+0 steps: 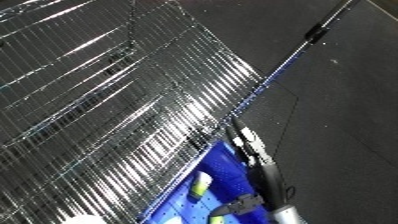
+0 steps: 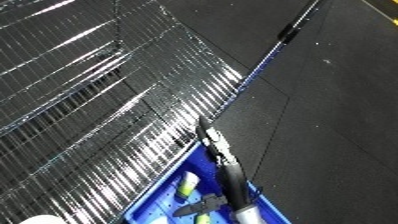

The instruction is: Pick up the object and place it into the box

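- A wire shelf point(image 1: 107, 100) is seen filling the left of both views. It is slanted hard across the frame, which is judged to come from the head being leaned and turned over the work rather than from the shelf itself.
- Dark floor point(image 1: 346, 110) is shown on the right, and a thin post point(image 1: 311, 35) with a black sleeve is seen running along the shelf's edge.
- The blue bin point(image 2: 160, 200) is tucked against the shelf's near edge at the bottom. It is probably kept there so a drop can be made with a short reach.
- One forearm is brought up from the lower edge over the bin's right wall, and it is taken to be the right. Its black hand point(image 1: 244, 137) is held past the bin's far corner, at the shelf edge.
- Whether the fingers are apart or together cannot be told, and nothing is seen clamped in them.
- The left hand is not shown in either view.
- A pale yellow-green object point(image 1: 202, 182) is seen lying inside the bin, apart from the hand. It is judged to be the task's thing, already placed.
- A dark grey piece point(image 1: 242, 204) is seen nearer the forearm, and what it is cannot be made out.
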### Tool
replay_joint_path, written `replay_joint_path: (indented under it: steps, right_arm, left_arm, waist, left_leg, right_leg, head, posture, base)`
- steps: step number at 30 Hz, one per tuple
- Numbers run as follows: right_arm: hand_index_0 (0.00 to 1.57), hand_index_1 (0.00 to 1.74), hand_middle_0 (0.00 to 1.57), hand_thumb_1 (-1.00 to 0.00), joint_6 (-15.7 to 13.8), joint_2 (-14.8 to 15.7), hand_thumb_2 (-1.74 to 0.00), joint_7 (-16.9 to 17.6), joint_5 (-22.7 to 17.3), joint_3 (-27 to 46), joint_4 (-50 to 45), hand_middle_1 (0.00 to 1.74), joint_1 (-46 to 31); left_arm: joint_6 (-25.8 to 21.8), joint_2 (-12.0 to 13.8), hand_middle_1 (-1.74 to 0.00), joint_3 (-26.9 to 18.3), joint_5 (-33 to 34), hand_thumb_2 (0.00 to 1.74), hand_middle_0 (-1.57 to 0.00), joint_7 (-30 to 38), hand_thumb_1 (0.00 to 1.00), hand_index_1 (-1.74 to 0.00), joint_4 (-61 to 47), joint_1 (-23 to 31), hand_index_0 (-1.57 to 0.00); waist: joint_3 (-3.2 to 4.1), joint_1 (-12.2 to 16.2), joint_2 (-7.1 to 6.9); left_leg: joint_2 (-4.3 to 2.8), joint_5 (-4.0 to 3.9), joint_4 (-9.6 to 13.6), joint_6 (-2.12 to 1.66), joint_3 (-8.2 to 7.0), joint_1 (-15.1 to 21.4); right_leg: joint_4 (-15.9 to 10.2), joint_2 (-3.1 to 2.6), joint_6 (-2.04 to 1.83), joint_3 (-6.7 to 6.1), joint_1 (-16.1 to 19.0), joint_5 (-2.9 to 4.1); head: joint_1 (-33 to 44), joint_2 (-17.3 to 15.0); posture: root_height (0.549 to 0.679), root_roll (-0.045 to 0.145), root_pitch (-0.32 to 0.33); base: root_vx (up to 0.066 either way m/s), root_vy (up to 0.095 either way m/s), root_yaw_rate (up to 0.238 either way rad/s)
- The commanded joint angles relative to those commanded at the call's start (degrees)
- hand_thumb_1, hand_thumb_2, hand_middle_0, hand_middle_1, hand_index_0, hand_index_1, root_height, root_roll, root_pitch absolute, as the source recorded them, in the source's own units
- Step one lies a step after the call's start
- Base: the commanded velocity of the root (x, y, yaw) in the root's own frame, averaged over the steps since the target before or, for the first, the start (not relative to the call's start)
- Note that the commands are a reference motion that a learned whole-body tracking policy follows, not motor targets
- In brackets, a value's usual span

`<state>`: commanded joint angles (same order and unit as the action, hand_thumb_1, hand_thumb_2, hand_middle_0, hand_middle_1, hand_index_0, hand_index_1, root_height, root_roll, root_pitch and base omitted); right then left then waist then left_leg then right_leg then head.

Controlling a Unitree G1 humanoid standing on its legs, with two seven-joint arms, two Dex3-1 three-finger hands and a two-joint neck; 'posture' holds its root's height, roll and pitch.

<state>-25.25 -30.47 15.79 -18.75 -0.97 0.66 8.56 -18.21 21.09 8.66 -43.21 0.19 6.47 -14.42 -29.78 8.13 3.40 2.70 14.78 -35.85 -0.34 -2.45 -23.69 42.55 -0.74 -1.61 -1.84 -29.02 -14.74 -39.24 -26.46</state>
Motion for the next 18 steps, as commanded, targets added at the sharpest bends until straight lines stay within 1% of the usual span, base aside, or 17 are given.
replay_joint_path:
  steps: [5, 6, 10, 13, 18]
  right_arm:
    - [0.0, 0.0, 0.0, 0.0, 2.5, 0.9, 0.0, -1.8, 0.4, -2.0, 0.3, 0.0, 2.7]
    - [0.0, 0.0, 0.0, 0.0, 3.0, 1.2, 0.0, -2.1, 0.7, -2.5, 0.3, 0.0, 3.3]
    - [0.0, 0.0, 0.0, 0.0, 4.2, 2.5, 0.0, -3.1, 1.3, -4.1, 0.4, 0.0, 4.8]
    - [0.0, 0.0, 0.0, 0.0, 4.8, 3.3, 0.0, -3.8, 1.5, -4.7, 0.6, 0.0, 5.3]
    - [0.0, 0.0, 0.0, 0.0, 5.3, 4.3, 0.0, -4.8, 2.1, -5.4, 1.0, 0.0, 5.8]
  left_arm:
    - [1.3, 0.4, -1.74, -0.4, 0.0, 1.74, -1.57, 0.1, 1.0, -1.74, -0.1, -0.2, -1.57]
    - [1.7, 0.5, -1.74, -0.5, 0.0, 1.74, -1.57, -0.1, 1.0, -1.74, 0.0, -0.2, -1.57]
    - [3.2, 1.0, -1.74, -1.0, 0.1, 1.74, -1.57, -1.1, 1.0, -1.74, 0.3, 0.3, -1.57]
    - [4.0, 1.4, -1.74, -1.4, 0.2, 1.74, -1.57, -1.9, 1.0, -1.74, 0.3, 0.8, -1.57]
    - [5.2, 1.8, -1.74, -1.9, 0.3, 1.74, -1.57, -2.8, 1.0, -1.74, -0.1, 1.5, -1.57]
  waist:
    - [0.13, -1.8, -0.33]
    - [0.19, -2.2, -0.48]
    - [0.47, -3.9, -1.22]
    - [0.71, -4.8, -1.7]
    - [1.0, -6.2, -2.14]
  left_leg:
    - [0.27, 0.25, -1.4, 0.02, 0.86, -0.9]
    - [0.35, 0.33, -1.8, 0.02, 1.06, -1.1]
    - [0.65, 0.66, -3.3, 0.13, 1.89, -1.8]
    - [0.79, 0.87, -4.1, 0.21, 2.39, -2.2]
    - [1.1, 1.14, -5.6, 0.35, 3.09, -2.8]
  right_leg:
    - [1.5, 0.39, 0.35, 0.87, 0.0, -0.69]
    - [1.8, 0.46, 0.43, 1.11, 0.0, -0.87]
    - [3.1, 0.63, 0.66, 1.99, 0.3, -1.43]
    - [3.7, 0.75, 0.7, 2.48, 0.4, -1.68]
    - [4.6, 0.98, 0.71, 3.22, 0.6, -2.1]
  head:
    - [3.8, -2.2]
    - [5.3, -3.4]
    - [8.7, -5.4]
    - [10.5, -6.7]
    - [14.1, -8.6]
  posture:
    - [0.641, 0.09, 0.052]
    - [0.64, 0.09, 0.049]
    - [0.637, 0.086, 0.037]
    - [0.636, 0.083, 0.03]
    - [0.634, 0.078, 0.019]
  base:
    - [0.023, -0.047, 0.166]
    - [0.046, -0.066, 0.222]
    - [0.058, -0.075, 0.207]
    - [0.055, -0.063, 0.163]
    - [0.056, -0.041, 0.142]
